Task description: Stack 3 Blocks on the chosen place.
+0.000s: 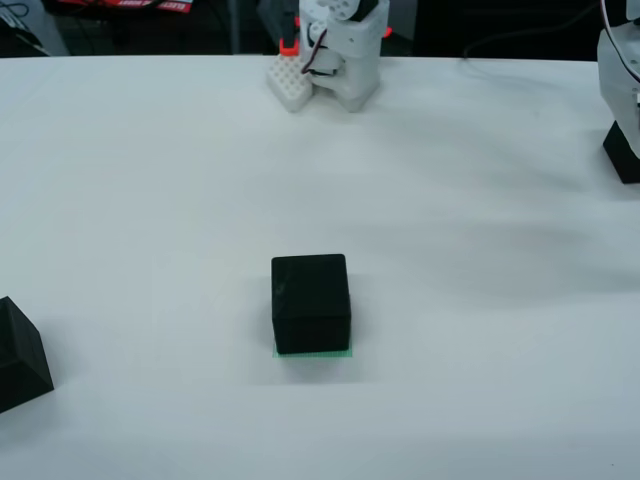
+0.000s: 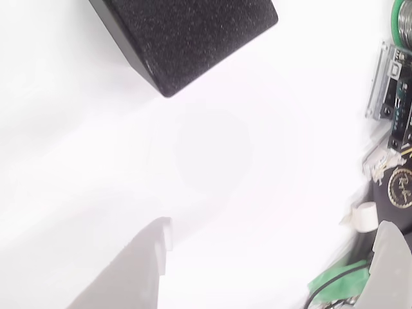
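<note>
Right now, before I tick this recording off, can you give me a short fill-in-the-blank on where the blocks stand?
1. In the front view, the middle block sits on the ____ square.
2. Nothing is stacked on that block; the pile is ____ block high.
3. A second block lies at the ____ edge of the front view.
4. In the view riding on the hand, the fingers hold ____.

Missing words: green; one; left; nothing

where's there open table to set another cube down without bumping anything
In the front view, the wide bare table right of the centre block on the green patch is free, as is the stretch between it and the robot base. The left front edge is tighter, by the second block.
</note>
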